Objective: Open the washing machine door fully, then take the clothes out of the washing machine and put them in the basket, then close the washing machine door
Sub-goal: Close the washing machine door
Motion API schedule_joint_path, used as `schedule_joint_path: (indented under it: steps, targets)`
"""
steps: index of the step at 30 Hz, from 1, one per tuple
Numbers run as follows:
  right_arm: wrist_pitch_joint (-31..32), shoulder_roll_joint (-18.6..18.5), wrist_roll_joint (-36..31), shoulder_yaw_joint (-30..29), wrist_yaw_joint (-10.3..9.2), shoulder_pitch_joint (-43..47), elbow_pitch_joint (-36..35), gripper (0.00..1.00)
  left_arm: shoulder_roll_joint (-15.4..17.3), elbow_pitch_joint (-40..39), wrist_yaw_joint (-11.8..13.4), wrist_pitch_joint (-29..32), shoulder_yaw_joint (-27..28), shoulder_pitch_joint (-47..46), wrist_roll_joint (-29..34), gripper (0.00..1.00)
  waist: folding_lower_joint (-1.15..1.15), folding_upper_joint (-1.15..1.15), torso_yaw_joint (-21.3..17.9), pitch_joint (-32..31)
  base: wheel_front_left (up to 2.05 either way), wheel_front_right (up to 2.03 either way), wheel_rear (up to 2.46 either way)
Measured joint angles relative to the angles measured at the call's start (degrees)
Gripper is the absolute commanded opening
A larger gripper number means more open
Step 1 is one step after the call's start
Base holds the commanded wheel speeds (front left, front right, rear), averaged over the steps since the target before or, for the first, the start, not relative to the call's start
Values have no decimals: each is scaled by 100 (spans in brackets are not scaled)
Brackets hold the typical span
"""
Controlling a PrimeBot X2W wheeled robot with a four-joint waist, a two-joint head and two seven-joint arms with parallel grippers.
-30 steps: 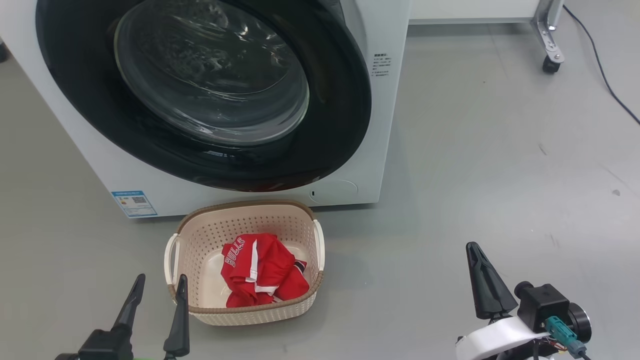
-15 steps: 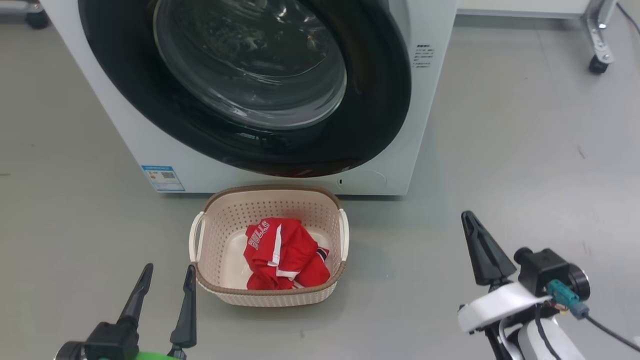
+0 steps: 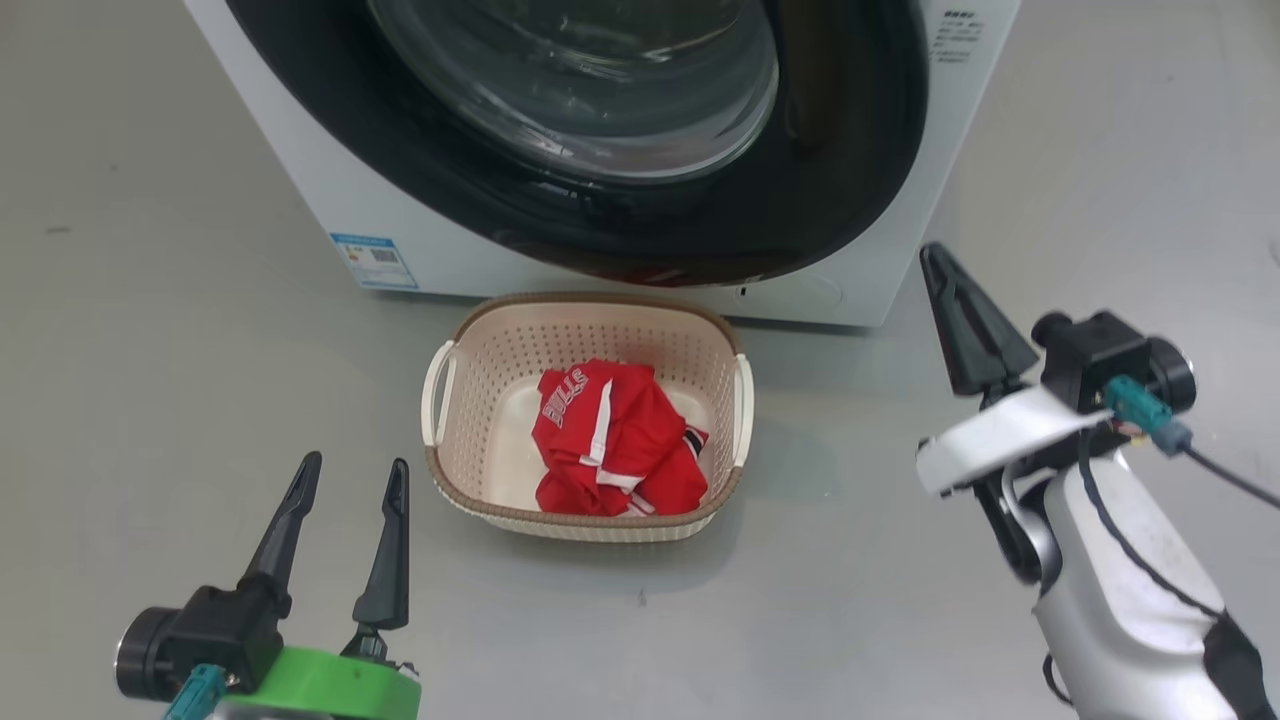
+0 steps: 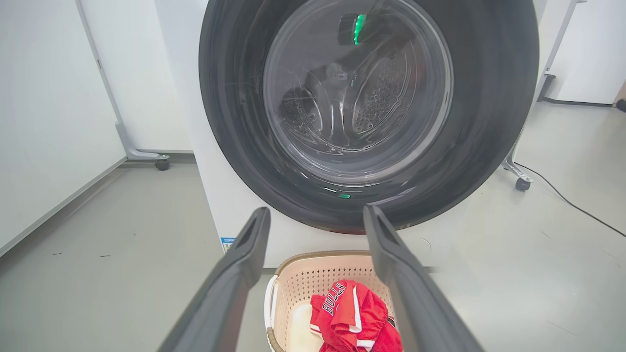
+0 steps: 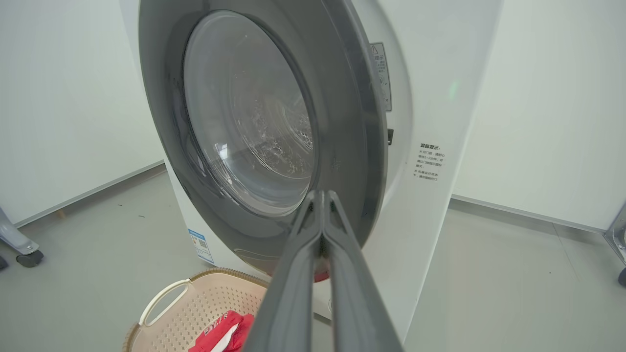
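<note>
The white washing machine (image 3: 300,190) fills the top of the head view. Its black-rimmed washing machine door (image 3: 850,150) stands ajar; it is not latched. On the floor just before it stands the cream basket (image 3: 590,305), with the red clothes (image 3: 615,440) bunched inside. My left gripper (image 3: 355,462) is open and empty, left of the basket. My right gripper (image 3: 932,252) is shut on nothing, right of the basket and near the washer's lower right corner. The right wrist view has the right gripper (image 5: 321,193) pointing at the door (image 5: 342,122).
Grey floor lies all around. A wheeled frame leg (image 4: 518,181) and a black cable (image 4: 562,195) are right of the washer. A white panel on a castor (image 4: 159,164) stands to its left, and another castor (image 5: 29,256) shows in the right wrist view.
The head camera has shifted, so washer and basket sit higher and further right in the picture. My right gripper, still shut, has moved forward towards the washer's lower right corner. The left gripper stays open.
</note>
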Motion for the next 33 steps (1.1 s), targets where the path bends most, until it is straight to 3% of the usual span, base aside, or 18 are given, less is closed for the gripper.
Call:
schedule_joint_path:
  steps: [11, 33]
  targets:
    - [216, -134, 11, -11, 100, -1346, 423, 0, -180, 2, -109, -1, -57, -485, -1, 100, 0, 0, 340, 603, 0, 0, 0]
    - [172, -177, 176, -120, 197, -2800, 1490, 0, -378, 135, -266, -16, 43, -994, 36, 100, 0, 0, 667, 1162, 0, 0, 0]
